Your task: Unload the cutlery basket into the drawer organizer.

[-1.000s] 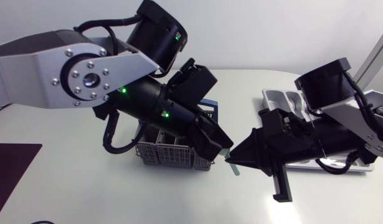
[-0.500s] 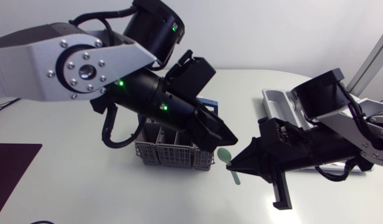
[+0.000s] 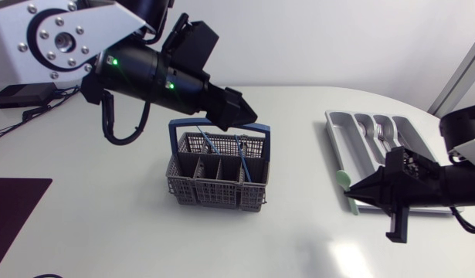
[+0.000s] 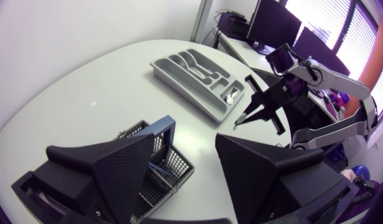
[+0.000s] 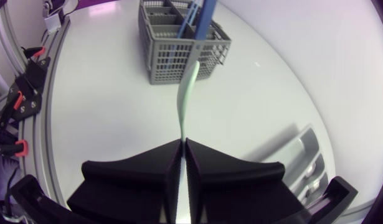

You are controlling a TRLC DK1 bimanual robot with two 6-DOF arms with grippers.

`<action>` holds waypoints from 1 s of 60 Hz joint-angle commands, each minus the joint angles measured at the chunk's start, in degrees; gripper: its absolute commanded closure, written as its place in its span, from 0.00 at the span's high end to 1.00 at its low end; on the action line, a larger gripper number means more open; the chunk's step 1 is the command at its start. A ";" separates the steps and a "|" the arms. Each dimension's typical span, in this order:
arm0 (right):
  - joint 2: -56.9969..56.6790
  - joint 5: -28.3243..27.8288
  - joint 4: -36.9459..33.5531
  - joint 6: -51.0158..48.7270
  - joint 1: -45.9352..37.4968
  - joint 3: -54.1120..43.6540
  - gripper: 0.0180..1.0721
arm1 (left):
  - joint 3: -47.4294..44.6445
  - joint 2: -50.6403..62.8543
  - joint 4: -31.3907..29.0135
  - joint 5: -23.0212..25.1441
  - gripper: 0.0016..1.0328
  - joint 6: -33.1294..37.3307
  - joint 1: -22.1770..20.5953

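Observation:
The grey cutlery basket [image 3: 218, 176] with a blue handle stands mid-table, blue-handled cutlery [image 3: 242, 148] still upright in it. My left gripper [image 3: 243, 113] hovers above the basket's back edge, open and empty; in the left wrist view its fingers [image 4: 110, 168] stand wide apart over the basket [image 4: 169, 169]. My right gripper [image 3: 356, 193] is shut on the handle of a pale green spoon [image 3: 344, 180], at the near left corner of the grey drawer organizer [image 3: 339, 133]. From the right wrist, the spoon [image 5: 186, 93] sticks out ahead of the shut gripper [image 5: 182, 144] toward the basket [image 5: 182, 59].
Metal forks and spoons [image 3: 382, 136] lie in the organizer's compartments. The organizer [image 4: 179, 70] lies near the table's right edge. Bare white tabletop [image 3: 299, 232] lies between basket and organizer and along the front.
My left gripper opened, let go of the green spoon and drew back up and left over the basket. My right gripper carried the spoon right, to the organizer's corner.

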 commanded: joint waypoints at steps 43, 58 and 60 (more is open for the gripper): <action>22.50 3.93 17.63 -25.25 -35.24 5.32 0.09 | -10.06 1.35 0.89 -10.90 0.69 1.51 -0.22; 24.52 5.42 24.14 -26.48 -36.12 6.11 0.09 | -10.24 1.88 0.89 -11.25 0.69 1.42 -0.39; 25.76 6.04 26.42 -26.92 -36.12 5.85 0.09 | -10.33 2.06 0.80 -11.34 0.69 1.51 -0.39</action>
